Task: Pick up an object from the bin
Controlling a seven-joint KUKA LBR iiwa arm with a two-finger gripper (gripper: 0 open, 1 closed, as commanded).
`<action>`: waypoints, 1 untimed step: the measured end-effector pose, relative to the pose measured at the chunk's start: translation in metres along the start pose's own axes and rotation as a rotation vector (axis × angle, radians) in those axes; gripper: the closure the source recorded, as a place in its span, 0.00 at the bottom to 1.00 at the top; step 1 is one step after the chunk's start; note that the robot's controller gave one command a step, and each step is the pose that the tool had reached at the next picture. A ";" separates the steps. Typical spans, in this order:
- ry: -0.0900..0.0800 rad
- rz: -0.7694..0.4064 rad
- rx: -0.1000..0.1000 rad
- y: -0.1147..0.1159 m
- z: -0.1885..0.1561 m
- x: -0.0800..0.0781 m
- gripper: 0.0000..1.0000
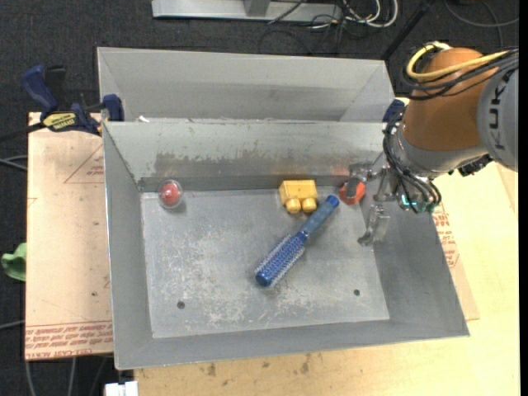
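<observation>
Jaws: hanging low over bare floor near the right edge of the bin (206, 304), toward its back right corner; whether they stand open or closed cannot be told; no thing is seen in their hold. Small red thing (352, 190): just beside the jaws on their back side, at the foot of the bin's back wall; its kind cannot be made out. Blue brush (293, 246): lying diagonally in the middle of the bin; bristled head toward the front left, handle tip toward the back right, near the jaws but apart from them. Yellow block (298, 196): at the back wall, just beside the brush handle. Red ball (171, 193): near the back left corner, well apart from the jaws. Orange wrist cover (445, 97): above the bin's right rim.
</observation>
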State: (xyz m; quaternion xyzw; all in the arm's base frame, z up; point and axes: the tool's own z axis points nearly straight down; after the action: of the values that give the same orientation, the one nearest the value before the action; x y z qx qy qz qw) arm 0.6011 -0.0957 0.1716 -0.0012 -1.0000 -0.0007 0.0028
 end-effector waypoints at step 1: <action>-0.009 -0.499 0.001 0.052 0.090 -0.040 0.00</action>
State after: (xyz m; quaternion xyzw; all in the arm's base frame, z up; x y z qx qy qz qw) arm 0.6412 -0.0435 0.0815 0.2458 -0.9693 -0.0011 -0.0019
